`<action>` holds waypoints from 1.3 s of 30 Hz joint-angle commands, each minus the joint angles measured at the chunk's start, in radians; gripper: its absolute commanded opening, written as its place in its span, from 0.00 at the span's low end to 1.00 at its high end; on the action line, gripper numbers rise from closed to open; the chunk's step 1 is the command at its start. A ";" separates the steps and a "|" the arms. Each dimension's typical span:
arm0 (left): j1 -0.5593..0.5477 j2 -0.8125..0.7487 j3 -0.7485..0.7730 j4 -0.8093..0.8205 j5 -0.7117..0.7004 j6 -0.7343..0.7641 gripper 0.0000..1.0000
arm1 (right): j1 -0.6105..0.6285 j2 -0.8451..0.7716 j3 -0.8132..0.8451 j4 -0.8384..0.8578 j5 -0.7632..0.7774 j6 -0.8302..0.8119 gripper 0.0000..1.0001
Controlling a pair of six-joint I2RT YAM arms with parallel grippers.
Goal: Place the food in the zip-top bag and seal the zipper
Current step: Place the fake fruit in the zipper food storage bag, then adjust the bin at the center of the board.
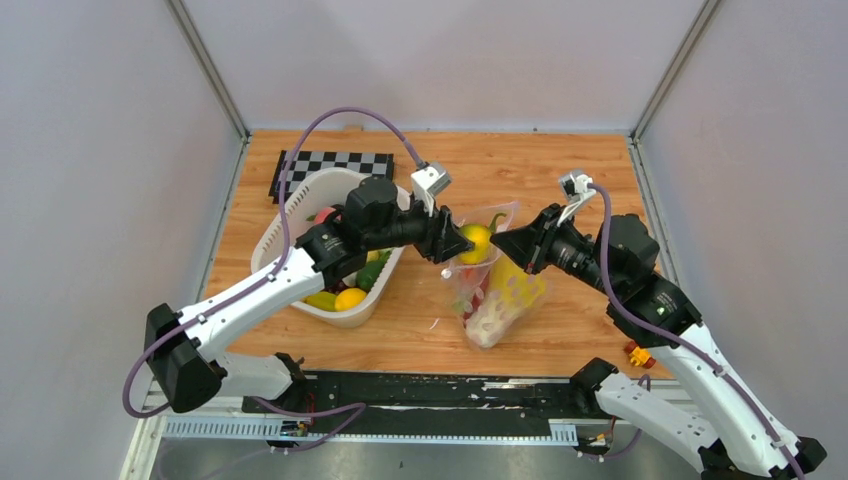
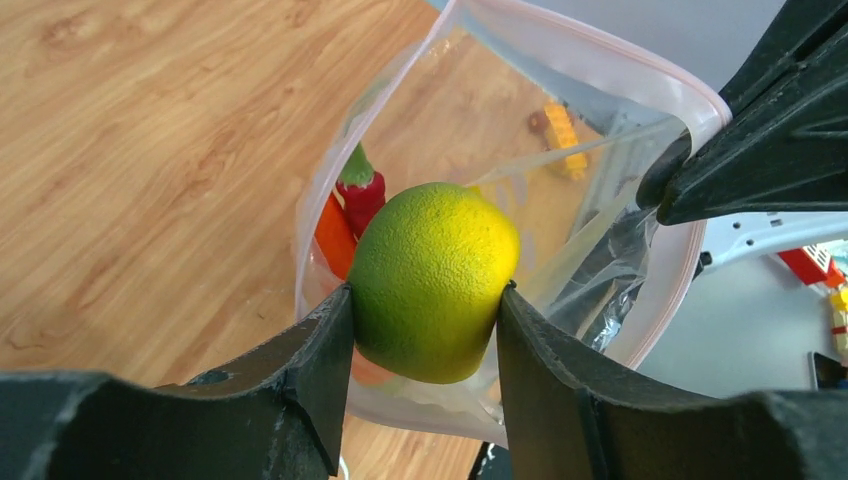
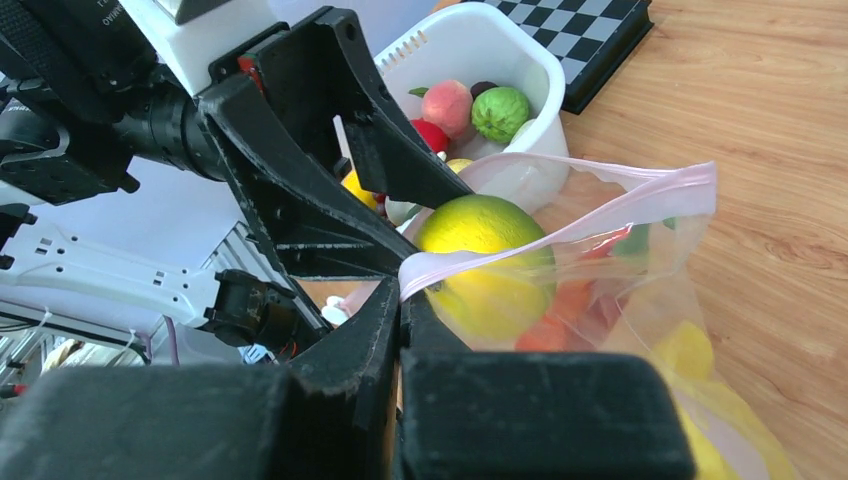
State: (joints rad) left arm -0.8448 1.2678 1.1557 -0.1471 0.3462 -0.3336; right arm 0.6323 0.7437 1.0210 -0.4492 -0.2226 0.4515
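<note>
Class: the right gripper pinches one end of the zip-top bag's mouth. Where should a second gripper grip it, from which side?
Probably the free corner of the pink zipper strip, opposite the right gripper, approached from the table's far side. There the zip-top bag stands flat and taut, clear of the left gripper and its lemon.

No legible text or labels.

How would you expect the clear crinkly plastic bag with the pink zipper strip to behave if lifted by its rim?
Probably floppy: the clear plastic bag wrinkles and sags where the right gripper pinches its pink rim. Likely bottom-heavy, since the orange toy carrot and red toy chili lie low inside. Its mouth would probably slump shut without that pinch.
</note>
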 commanded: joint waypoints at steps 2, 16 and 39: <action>-0.017 -0.008 0.054 -0.020 0.035 0.044 0.69 | 0.003 -0.002 0.020 0.095 -0.030 0.008 0.00; -0.016 -0.190 0.043 -0.205 -0.320 0.147 1.00 | 0.004 -0.011 0.016 0.067 -0.006 0.002 0.00; 0.197 -0.055 -0.328 -0.109 0.220 -0.131 0.97 | 0.003 0.000 0.013 0.032 0.029 0.001 0.00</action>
State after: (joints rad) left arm -0.6228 1.1473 0.8597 -0.5579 0.2142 -0.3218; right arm 0.6323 0.7406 1.0195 -0.4740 -0.2073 0.4507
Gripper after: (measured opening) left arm 0.986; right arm 0.017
